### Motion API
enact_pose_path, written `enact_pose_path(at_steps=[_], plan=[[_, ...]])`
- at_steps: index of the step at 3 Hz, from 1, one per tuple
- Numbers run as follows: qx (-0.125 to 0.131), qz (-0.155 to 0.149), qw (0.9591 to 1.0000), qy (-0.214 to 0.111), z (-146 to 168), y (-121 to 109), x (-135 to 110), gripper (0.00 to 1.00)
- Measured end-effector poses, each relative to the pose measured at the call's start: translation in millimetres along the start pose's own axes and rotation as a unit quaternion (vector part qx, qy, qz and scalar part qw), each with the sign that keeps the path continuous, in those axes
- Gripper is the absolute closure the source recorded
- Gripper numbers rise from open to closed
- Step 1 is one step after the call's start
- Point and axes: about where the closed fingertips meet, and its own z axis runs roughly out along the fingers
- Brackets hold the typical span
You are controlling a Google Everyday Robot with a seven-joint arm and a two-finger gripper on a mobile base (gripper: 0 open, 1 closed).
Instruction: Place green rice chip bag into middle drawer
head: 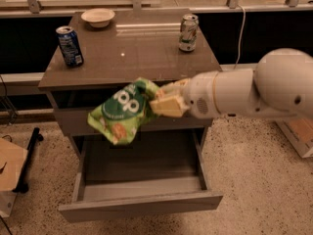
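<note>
The green rice chip bag (122, 112) hangs in the air in front of the cabinet, above the open middle drawer (139, 199). My gripper (164, 102) is shut on the bag's right edge, with the white arm reaching in from the right. The bag droops down to the left over the left half of the drawer, clear of its floor. The drawer is pulled out and its grey inside shows nothing in it.
On the brown cabinet top (146, 53) stand a blue soda can (69, 45) at the left, a white bowl (98, 17) at the back and a green-and-white soda can (188, 32) at the right. A cardboard box (298, 133) lies on the floor at the right.
</note>
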Motion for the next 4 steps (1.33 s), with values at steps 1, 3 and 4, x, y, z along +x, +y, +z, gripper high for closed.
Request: enact_pose_path(at_steps=[1,3,4], plan=[[-0.021,0.066,0.9975,0.017,19.0,23.9,48.2,1.0],[-0.011,0.155,0.9874,0.033,82.9,5.9,148.2,1.0],[-0.008,0.16,0.9867,0.029,86.2,2.2,151.6,1.0]])
